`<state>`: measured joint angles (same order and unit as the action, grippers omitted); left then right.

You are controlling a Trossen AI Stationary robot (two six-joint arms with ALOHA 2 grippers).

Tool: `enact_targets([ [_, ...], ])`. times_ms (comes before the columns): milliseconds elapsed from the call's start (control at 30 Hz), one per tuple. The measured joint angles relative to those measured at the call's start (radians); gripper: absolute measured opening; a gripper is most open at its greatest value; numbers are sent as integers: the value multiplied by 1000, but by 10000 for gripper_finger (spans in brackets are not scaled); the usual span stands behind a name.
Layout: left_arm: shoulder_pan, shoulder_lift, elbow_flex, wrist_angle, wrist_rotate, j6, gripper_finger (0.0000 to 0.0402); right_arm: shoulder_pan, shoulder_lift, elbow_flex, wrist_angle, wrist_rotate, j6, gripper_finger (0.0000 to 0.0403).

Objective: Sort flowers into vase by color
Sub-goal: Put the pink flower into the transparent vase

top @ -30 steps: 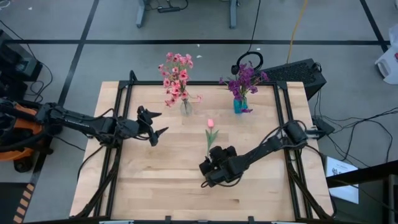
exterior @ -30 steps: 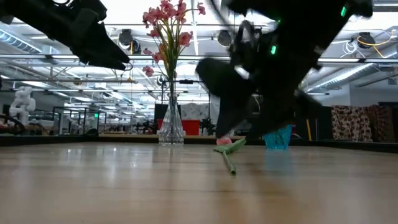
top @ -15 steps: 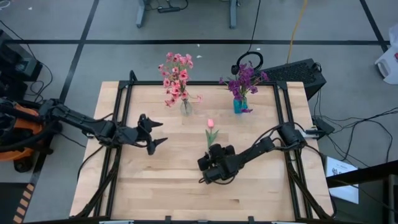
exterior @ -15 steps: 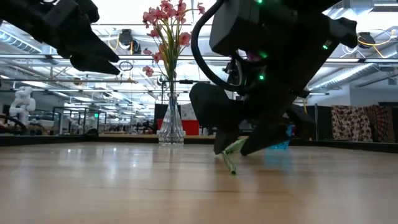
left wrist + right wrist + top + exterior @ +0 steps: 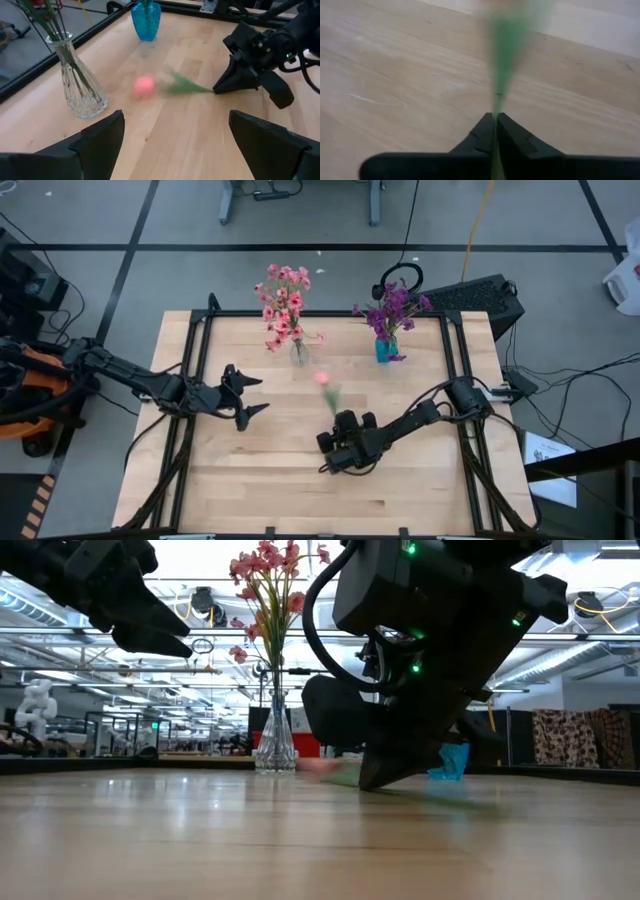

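Now the right gripper pinches the green stem of the pink tulip, whose bud points toward the clear vase. Off to the side, the left gripper hovers with fingers spread.

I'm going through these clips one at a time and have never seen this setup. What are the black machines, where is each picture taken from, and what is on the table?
These are two robot arms at a wooden table. One picture looks straight down, one looks level across the tabletop, and one comes from each arm's wrist.

At the table's far edge stand a clear glass vase with pink flowers and a small blue vase with purple flowers.

The right gripper has shut on the green stem of a pink tulip, low over the table's middle. The tulip is blurred, so I cannot tell whether it touches the wood. The left gripper waits open above the table's left part, holding nothing.
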<state>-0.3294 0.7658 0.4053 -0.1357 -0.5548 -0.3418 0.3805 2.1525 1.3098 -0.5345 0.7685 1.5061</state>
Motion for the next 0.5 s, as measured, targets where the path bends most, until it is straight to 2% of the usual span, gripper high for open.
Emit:
enact_targets([
  [67,0,0,0,-1,-1,10,361,0,0,0,3,4,0,6],
  [500,0,0,0,-1,-3,14,361,23,-69,0,33,37,-56,1],
])
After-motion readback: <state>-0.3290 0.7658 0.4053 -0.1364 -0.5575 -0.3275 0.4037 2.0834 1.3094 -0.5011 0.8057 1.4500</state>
